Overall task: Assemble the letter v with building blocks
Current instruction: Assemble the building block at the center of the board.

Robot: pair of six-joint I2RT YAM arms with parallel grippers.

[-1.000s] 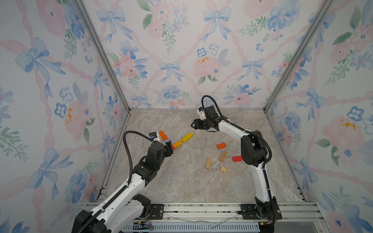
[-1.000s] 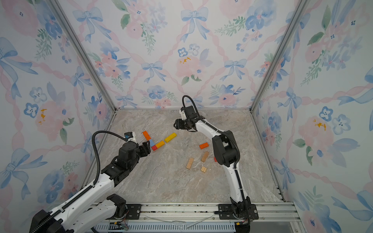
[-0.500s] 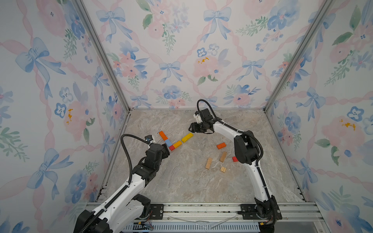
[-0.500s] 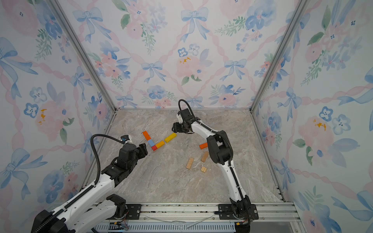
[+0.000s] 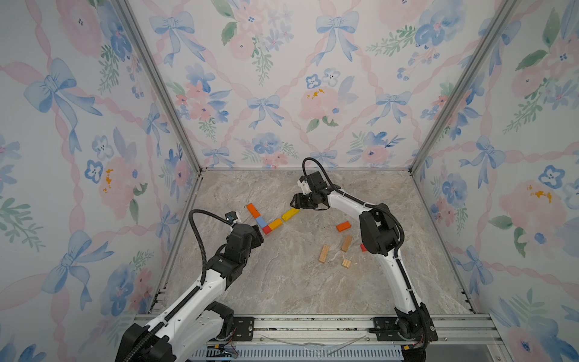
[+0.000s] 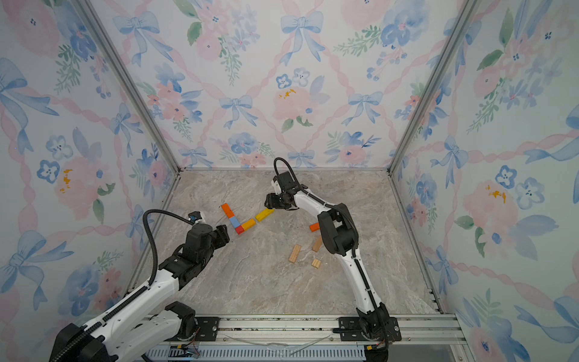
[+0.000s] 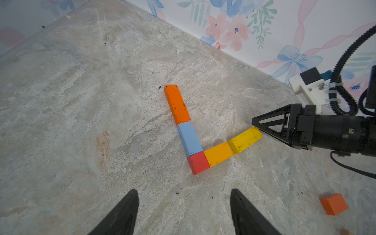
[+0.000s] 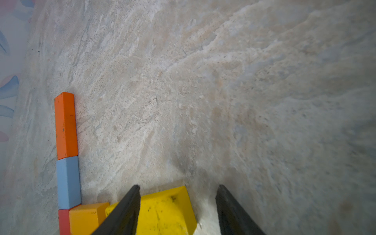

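1. A V is formed by touching painted wooden bricks (image 7: 189,138) on the marbled floor (image 7: 81,101).
2. The right gripper (image 8: 178,186) is held open over the yellow rectangular end brick (image 8: 166,209), with nothing gripped.
3. The left gripper (image 7: 184,191) is held open and empty near the V's corner.

Two orange blocks (image 5: 253,210) (image 5: 343,226), one amber block (image 5: 275,224), one yellow block (image 5: 290,214), one light blue block (image 5: 260,222), two red blocks (image 5: 267,229) (image 5: 362,247), three plain wooden blocks (image 5: 324,253) (image 5: 346,243) (image 5: 346,263), ten blocks visible in all, two robot arms (image 5: 206,282) (image 5: 391,266).
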